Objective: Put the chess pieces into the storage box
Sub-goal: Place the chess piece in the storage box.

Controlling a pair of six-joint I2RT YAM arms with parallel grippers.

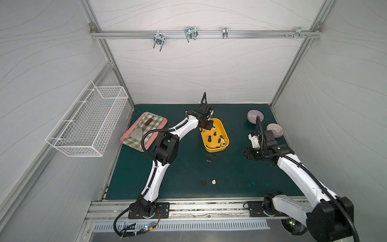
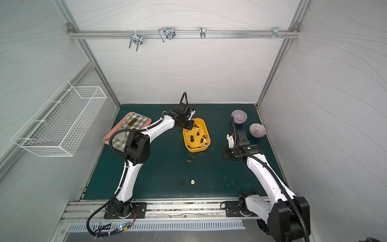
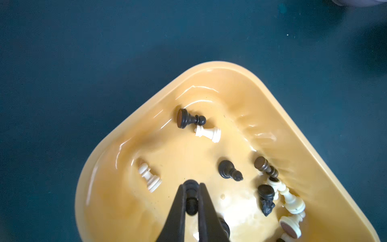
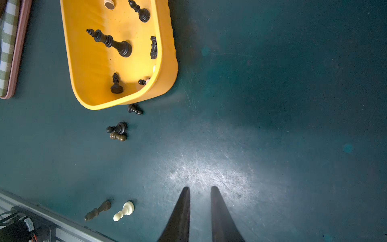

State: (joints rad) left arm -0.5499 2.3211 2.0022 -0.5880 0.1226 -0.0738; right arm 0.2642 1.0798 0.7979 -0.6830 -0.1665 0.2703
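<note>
As a top view shows, the storage box (image 1: 215,149) sits mid-mat, many chess pieces (image 1: 209,137) inside. Left wrist: left gripper (image 3: 191,187) clamps a dark piece (image 3: 191,204) over the box. Right wrist: right gripper (image 4: 200,189) slightly parted, empty; five pieces (image 4: 117,128) remain on the mat (image 4: 272,125)

Chess pieces (image 3: 229,171) in storage box (image 1: 215,149), more on mat (image 1: 167,184) before it

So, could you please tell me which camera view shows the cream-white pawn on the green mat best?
The right wrist view: the cream-white pawn shows its round base and head clearly, next to a dark piece. In both top views it is only a small pale dot. The left wrist view misses it.
</note>
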